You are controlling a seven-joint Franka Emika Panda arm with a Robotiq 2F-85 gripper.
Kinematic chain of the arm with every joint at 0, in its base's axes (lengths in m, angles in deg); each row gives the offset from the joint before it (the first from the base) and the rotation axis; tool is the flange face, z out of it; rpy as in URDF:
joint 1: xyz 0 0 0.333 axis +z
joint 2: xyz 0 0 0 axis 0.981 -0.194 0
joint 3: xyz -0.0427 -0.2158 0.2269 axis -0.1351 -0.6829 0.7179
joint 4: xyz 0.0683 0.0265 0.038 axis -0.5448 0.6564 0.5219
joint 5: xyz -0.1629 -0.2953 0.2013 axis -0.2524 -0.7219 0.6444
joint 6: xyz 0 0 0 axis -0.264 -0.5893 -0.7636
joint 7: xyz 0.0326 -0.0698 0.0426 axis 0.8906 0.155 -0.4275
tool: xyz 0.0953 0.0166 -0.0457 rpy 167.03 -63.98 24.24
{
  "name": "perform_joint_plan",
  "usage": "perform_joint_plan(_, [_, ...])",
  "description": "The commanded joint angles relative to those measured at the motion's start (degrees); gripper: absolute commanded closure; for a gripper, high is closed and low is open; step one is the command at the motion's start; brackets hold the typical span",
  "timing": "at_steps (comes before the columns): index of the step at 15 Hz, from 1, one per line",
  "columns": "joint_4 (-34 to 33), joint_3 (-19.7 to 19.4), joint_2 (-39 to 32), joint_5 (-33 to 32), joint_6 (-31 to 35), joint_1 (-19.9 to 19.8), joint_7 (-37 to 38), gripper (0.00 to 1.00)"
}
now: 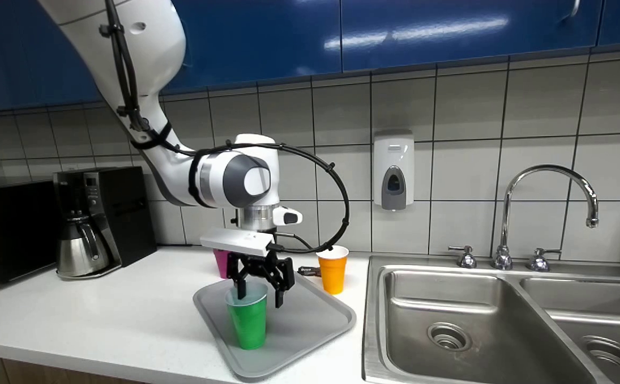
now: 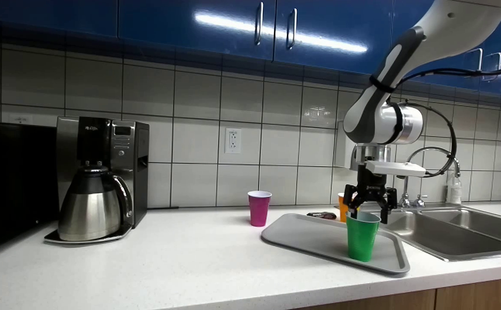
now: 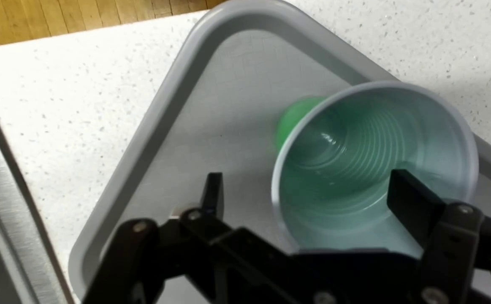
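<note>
White speckled surface (image 2: pixel 168 262), flat grey tray (image 1: pixel 310 325) on it: tapered green plastic cup (image 1: pixel 248 326) stands roughly upright beneath black two-fingered claw (image 3: pixel 306 175), jaws apart, one over or within its mouth, one outside the rim.

- Coffee maker (image 2: pixel 123 159) with a steel pot (image 2: pixel 90 215), left side in both exterior views
- Blue cabinets (image 2: pixel 196 43) across the top of both
- White outlet (image 2: pixel 233 141) on the wall tiles (image 2: pixel 194 142), near the middle of an exterior view
- Soap dispenser (image 1: pixel 393 170), right of center in an exterior view
- Double sink (image 1: pixel 443 290), lower right there, curved faucet (image 1: pixel 502 258) above it
</note>
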Motion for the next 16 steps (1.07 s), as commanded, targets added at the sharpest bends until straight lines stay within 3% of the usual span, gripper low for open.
perform_joint_plan(1, [-0.33,0.36,2.87,-0.93,-2.99,-0.38,0.46,0.00])
perform_joint_plan(9, [-1.13,0.47,6.54,-0.78,-4.58,-0.23,0.29,0.00])
perform_joint_plan(16, [-5.42,0.11,4.98,-0.43,-4.66,-0.52,0.43,0.00])
